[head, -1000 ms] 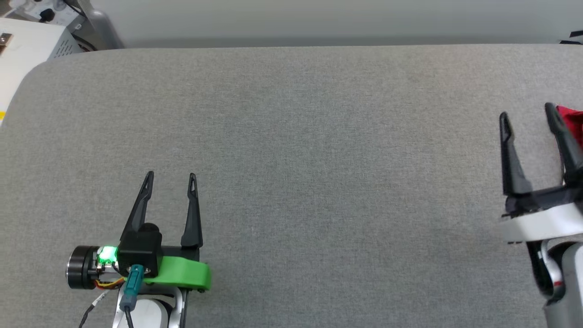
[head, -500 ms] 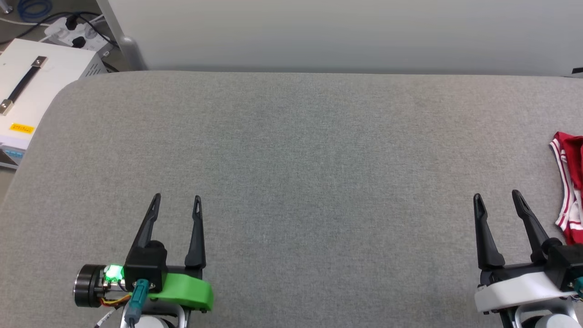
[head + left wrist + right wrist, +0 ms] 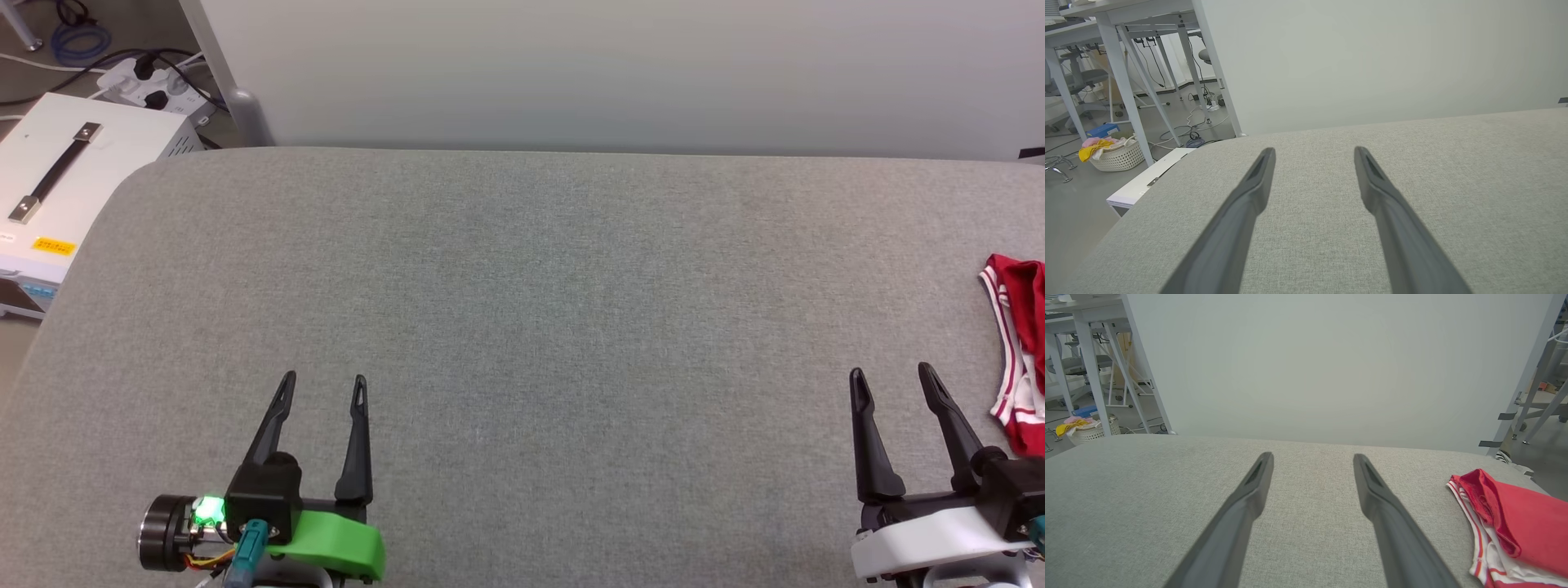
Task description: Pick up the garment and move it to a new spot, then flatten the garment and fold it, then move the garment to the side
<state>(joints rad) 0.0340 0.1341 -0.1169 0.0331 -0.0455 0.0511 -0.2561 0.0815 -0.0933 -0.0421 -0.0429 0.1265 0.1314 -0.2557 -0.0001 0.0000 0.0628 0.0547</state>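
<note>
The garment, red with white and red-white striped trim, lies folded at the far right edge of the grey table, partly cut off by the head view. In the right wrist view the garment sits to the right of my fingers. My right gripper stands open near the front right, a short way left of the garment and apart from it. My left gripper stands open at the front left with nothing between its fingers. Both pairs of fingers hover over bare cloth in the wrist views.
A white case with a black handle stands off the table's left corner, with cables and a power strip behind it. A pale wall panel backs the table. A laundry basket sits on the floor far left.
The head camera has tilted, shifting the table down the picture. My right gripper has drawn back from beside the garment toward the front edge. The left gripper holds its place, still open.
</note>
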